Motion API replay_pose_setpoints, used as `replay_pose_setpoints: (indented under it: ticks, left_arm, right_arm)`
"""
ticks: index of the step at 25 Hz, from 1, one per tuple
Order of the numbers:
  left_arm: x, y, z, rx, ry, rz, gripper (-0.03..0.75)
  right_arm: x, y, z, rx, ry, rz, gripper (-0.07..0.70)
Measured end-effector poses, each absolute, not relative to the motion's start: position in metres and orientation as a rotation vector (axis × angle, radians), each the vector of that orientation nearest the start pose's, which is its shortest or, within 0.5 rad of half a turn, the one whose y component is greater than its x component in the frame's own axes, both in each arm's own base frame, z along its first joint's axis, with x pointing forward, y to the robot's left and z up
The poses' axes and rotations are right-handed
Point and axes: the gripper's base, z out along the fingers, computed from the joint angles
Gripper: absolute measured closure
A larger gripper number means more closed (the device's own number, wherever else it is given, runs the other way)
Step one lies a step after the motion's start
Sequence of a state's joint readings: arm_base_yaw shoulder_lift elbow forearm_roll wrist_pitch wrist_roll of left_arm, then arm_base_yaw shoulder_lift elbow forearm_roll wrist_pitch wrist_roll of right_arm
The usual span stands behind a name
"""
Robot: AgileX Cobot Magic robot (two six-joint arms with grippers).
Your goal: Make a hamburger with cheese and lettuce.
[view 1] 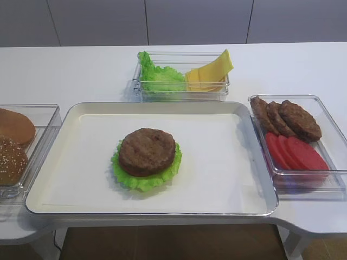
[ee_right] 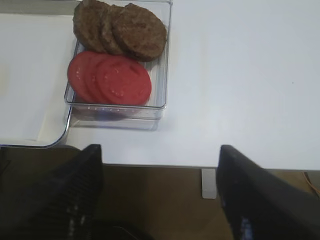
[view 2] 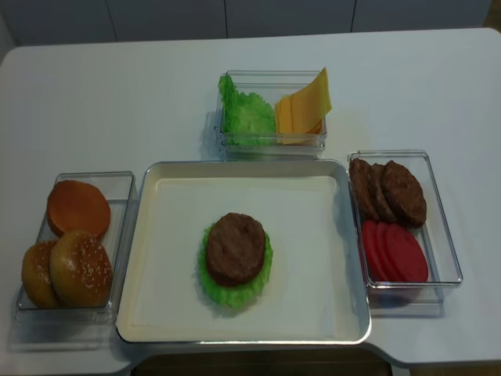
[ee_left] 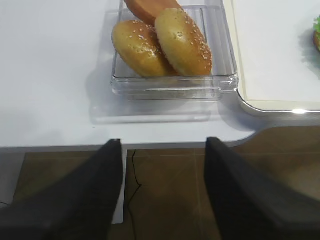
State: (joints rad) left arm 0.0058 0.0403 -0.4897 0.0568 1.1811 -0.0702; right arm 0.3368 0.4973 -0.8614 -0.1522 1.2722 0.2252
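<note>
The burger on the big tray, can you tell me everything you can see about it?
The hamburger is a low, unfinished stack: a ruffled bright green leaf at the bottom and a brown, round, grilled patty on top, lying flat. No tomato slice shows between them, and there is no cheese or bun on it. It sits near the middle of the white-lined tray, resting on the liner. Neither claw touches it.

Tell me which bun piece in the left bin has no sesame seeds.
The smooth orange-brown bun piece at the far end of the left bin. The two sesame buns nearer the table's front edge are seeded and domed.
</note>
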Motion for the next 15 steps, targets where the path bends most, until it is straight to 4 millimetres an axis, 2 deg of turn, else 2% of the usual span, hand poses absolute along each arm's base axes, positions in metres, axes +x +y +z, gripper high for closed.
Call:
replay_pose_setpoints:
  ticks: [4, 10, 15]
  left_arm:
    - [-0.004, 0.005, 0.265, -0.089, 2.212, 0.034, 0.324]
    - [-0.004, 0.005, 0.265, -0.089, 2.212, 0.034, 0.324]
    - [-0.004, 0.005, 0.265, -0.089, 2.212, 0.034, 0.324]
  right_arm:
    - [0.04, 0.002, 0.347, -0.123, 2.351, 0.1, 0.083]
    - [0.024, -0.003, 0.346, -0.134, 2.248, 0.128, 0.083]
    - [0.013, -0.007, 0.331, -0.126, 2.204, 0.136, 0.083]
